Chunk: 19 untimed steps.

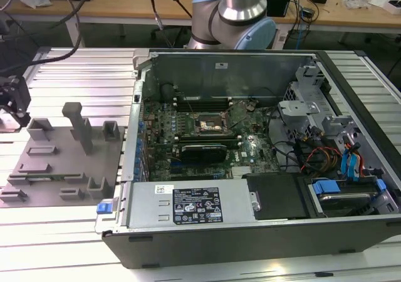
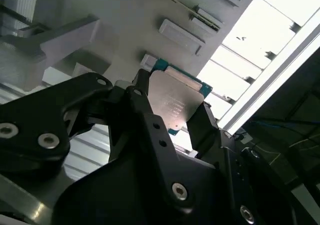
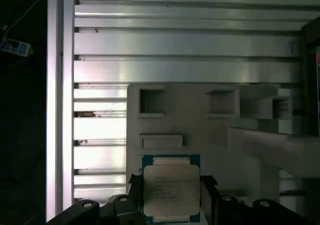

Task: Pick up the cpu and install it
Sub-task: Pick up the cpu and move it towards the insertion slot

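Closest to us, in both wrist views, the gripper (image 3: 171, 197) (image 2: 172, 112) is clamped on the cpu (image 3: 171, 189) (image 2: 176, 104). One dark finger (image 3: 134, 191) presses each of two opposite edges. The chip's silvery top faces the cameras, its green border shows at the corners, and its other two edges are free.

Just beyond the chip lies the grey fixture plate (image 3: 200, 117) (image 2: 125, 15), with square pockets, low ribs and a taller post near the gripper. The cpu does not touch the plate but hangs well clear of it.

In the exterior view the gripper (image 1: 12, 103) sits at the far left edge, over the left end of the fixture plate (image 1: 62, 163). The plate rests on the slotted aluminium table (image 1: 81, 62), which has bare strips around it.

To the exterior view's right, well apart from the gripper, the computer case (image 1: 232, 75) lies open on its side, its raised wall standing between plate and motherboard. The dark square socket (image 1: 210, 126) sits mid-board with cables and drive cages crowding the right side.

Behind the case are the arm's base (image 1: 235, 12) and a wooden bench (image 1: 125, 6).
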Motion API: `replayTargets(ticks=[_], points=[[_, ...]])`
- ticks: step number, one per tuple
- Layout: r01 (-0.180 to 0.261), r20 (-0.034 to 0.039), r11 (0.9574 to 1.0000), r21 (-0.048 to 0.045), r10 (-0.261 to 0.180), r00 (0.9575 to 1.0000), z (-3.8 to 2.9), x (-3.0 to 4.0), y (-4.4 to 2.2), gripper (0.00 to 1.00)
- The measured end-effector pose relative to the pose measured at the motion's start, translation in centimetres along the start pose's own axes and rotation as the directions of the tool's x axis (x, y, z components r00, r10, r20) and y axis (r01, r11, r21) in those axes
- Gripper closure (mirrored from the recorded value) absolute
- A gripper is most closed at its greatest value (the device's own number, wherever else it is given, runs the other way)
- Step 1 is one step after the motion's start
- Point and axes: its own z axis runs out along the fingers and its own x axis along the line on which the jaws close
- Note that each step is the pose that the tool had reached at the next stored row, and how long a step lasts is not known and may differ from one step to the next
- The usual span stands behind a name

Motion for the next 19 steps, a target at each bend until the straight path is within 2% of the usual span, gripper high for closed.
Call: replayTargets(ticks=[12, 15, 19], points=[[0.000, 0.0001, 1.0000, 0.0001, 0.000, 1.0000, -2.50, -0.15, 0.36, 0.45], [0.000, 0.0001, 1.0000, 0.0002, 0.000, 1.0000, -4.22, -0.25, 0.60, 0.45], [0.000, 0.0001, 1.0000, 0.0007, 0.000, 1.0000, -5.56, -0.32, 0.85, 0.45]])
